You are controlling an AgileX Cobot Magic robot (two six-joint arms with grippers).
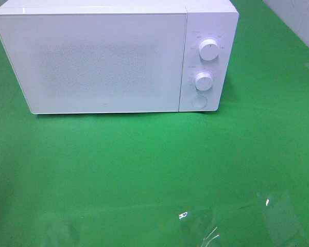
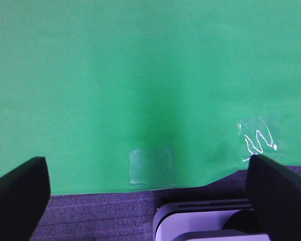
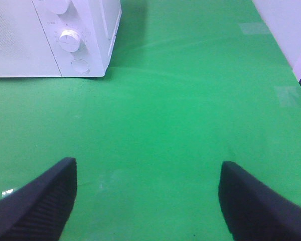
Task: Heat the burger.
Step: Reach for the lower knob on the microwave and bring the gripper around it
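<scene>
The burger is out of view in every frame. A white microwave [image 1: 92, 62] stands at the back of the green cloth with its door shut; its control panel carries two knobs [image 1: 209, 50] and a round button [image 1: 199, 101]. Neither gripper shows in the exterior high view. My left gripper [image 2: 145, 170] is open over bare green cloth near the table's front edge, nothing between its black fingers [image 2: 20, 196]. My right gripper [image 3: 146, 168] is open too, empty, above the cloth, with the microwave [image 3: 20, 40] and its lower knob [image 3: 69, 40] some way ahead of it.
Patches of clear tape [image 1: 280, 211] lie on the cloth near the front; one patch [image 2: 151, 166] sits by the cloth's edge. Beyond that edge are dark grey flooring [image 2: 90, 216] and a white base [image 2: 205, 221]. A white wall [image 3: 286, 20] borders the right side.
</scene>
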